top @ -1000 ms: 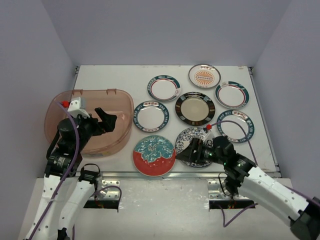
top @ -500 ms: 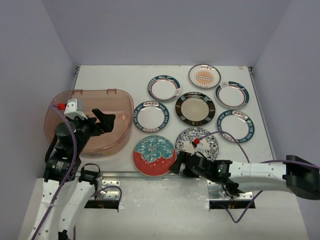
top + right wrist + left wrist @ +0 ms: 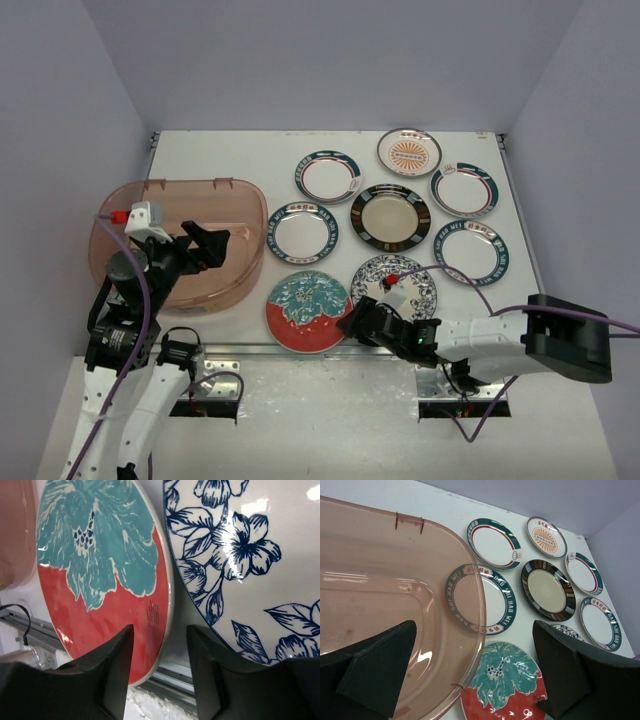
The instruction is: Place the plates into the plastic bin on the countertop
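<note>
On the white countertop [image 3: 240, 150] the pinkish plastic bin [image 3: 190, 183] sits at the left, the eight plates [image 3: 390, 217] lie flat to its right, the left gripper [image 3: 218, 248] hangs open above the bin, and the right gripper [image 3: 350, 320] gapes open astride the right rim of the red-and-teal plate [image 3: 305, 305].

White arms [image 3: 490, 345], black grippers [image 3: 218, 245] [image 3: 348, 322] — purple cables [image 3: 141, 300].

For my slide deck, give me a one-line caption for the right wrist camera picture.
Open right gripper poised at the right edge of the red-and-teal floral plate, with the blue floral plate alongside.
</note>
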